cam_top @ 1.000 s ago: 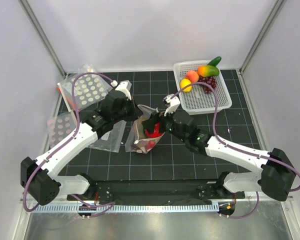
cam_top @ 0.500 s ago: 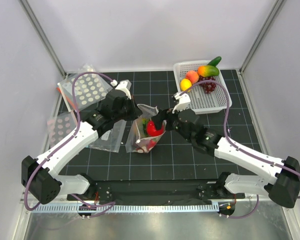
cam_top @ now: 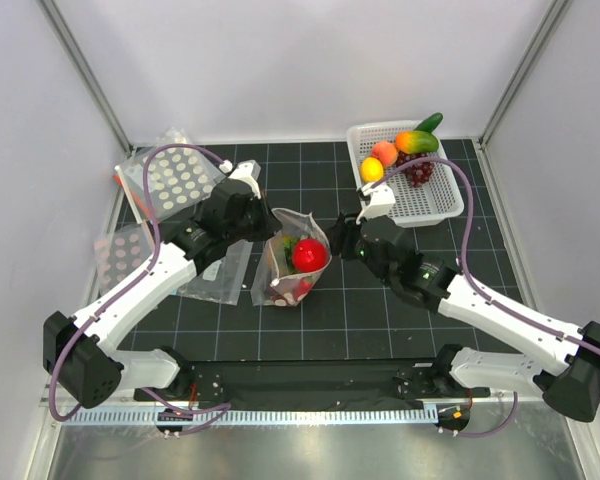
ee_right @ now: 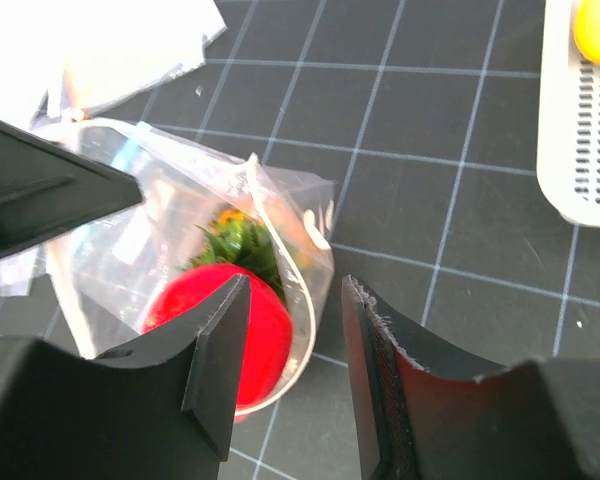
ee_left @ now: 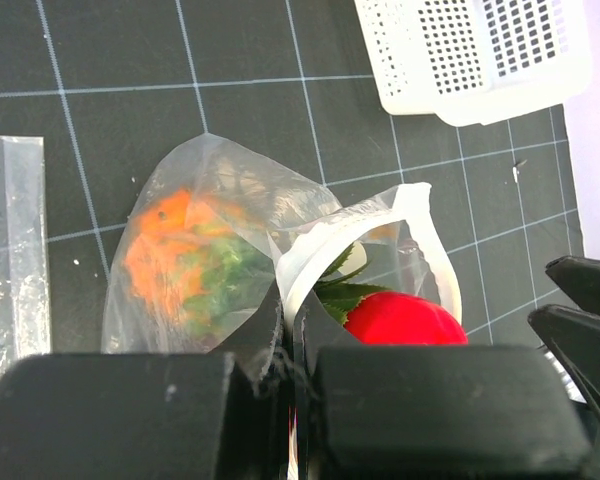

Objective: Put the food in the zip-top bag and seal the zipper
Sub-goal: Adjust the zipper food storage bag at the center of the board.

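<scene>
A clear zip-top bag (cam_top: pixel 288 268) stands open at mid table; its white mouth strip (ee_left: pixel 325 240) curls open. My left gripper (cam_top: pixel 264 226) is shut on the bag's left mouth edge (ee_left: pixel 298 350) and holds it up. A round red fruit (cam_top: pixel 308 254) sits in the mouth, also seen in the wrist views (ee_left: pixel 405 318) (ee_right: pixel 265 335). The orange pineapple with green crown (ee_left: pixel 175 262) lies deeper inside. Another red item (cam_top: pixel 298 291) shows low in the bag. My right gripper (cam_top: pixel 338 238) is half open and empty just right of the bag (ee_right: pixel 296 284).
A white basket (cam_top: pixel 442 205) at the back right holds a peach, lemon, mango, dark grapes and a green piece. Two white-dotted bags (cam_top: pixel 175 180) (cam_top: pixel 120 255) and a plain clear bag (cam_top: pixel 218 275) lie at the left.
My right gripper drew back to the right from the round red fruit in the bag's mouth, closing. The left gripper kept its hold on the bag edge.
</scene>
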Robot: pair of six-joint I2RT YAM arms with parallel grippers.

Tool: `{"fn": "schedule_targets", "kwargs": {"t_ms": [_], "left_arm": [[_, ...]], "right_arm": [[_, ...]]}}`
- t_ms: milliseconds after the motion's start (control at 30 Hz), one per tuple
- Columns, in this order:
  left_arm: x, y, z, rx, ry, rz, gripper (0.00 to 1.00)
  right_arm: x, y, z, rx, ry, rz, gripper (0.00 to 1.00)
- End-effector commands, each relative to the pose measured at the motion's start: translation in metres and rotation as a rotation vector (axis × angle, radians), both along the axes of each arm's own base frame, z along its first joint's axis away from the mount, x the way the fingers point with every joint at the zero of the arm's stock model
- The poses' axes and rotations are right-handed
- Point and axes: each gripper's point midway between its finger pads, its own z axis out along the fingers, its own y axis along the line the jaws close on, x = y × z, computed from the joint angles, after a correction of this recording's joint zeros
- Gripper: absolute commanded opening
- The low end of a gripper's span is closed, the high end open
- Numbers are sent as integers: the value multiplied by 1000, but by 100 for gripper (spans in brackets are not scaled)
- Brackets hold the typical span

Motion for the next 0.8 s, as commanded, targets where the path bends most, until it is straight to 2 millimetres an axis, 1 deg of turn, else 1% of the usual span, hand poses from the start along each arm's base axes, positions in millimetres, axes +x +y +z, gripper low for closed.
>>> {"fn": "schedule_targets", "kwargs": {"t_ms": [0,133,333,467,500,533,600,633,667,700,733,767], "left_arm": [[9,3,18,-14,-38,36,0],[9,4,19,-10,-43,40,0],[9,4,19,-11,-42,39,0],[9,5,19,-7,-43,42,0],[9,5,20,-9,-45,40,0],[9,5,20,-8,-46,43,0],[8,8,21,0,-46,48,0],[8,9,22,6,-50,55,0],[8,12,24,20,-59,67,0],[7,15,27,26,-66,73,0],[5,14,30,33,-74,74,0],[4,17,33,45,-81,83,0]], "right_arm": [[2,-1,5,5,11,-30,48],[1,3,-10,-26,52,-18,46],[0,7,-24,-64,96,-4,43],[-3,13,-33,-74,134,20,40],[-5,18,-36,-71,152,43,39],[-7,19,-39,-76,168,52,36],[-11,27,-35,-64,188,91,27],[-14,27,-35,-72,201,102,22],[-16,28,-30,-58,198,111,9],[-19,27,-23,-40,187,122,3],[-19,25,-19,-29,176,119,1],[-20,23,-14,-21,166,116,1]]}}
